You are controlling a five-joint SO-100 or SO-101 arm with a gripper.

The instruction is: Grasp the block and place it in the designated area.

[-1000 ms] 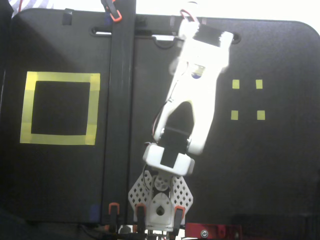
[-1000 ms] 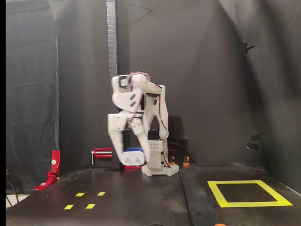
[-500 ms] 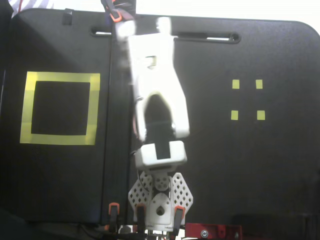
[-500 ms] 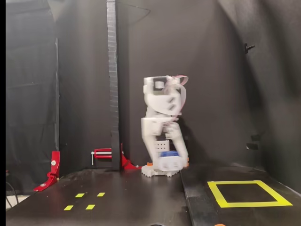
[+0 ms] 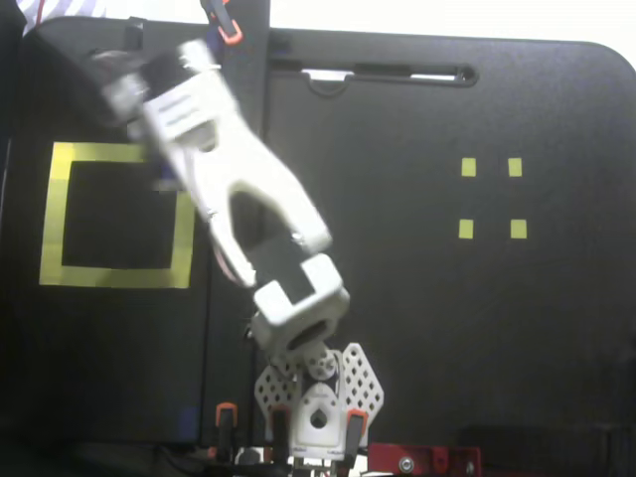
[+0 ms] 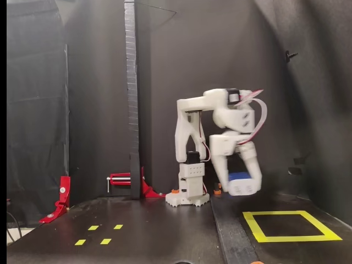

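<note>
In a fixed view from the side, my white gripper hangs down and is shut on the small dark-blue block, holding it well above the table. It hangs beside the left rear corner of the yellow tape square. In a fixed view from above, the blurred arm reaches up-left over the right side of the yellow tape square. Only a sliver of dark blue shows under the arm there, and the fingers are hidden.
Four tiny yellow squares lie on the black table away from the frame; they also show in a fixed view. The arm's base is clamped at the table edge. A dark upright post and red clamps stand nearby.
</note>
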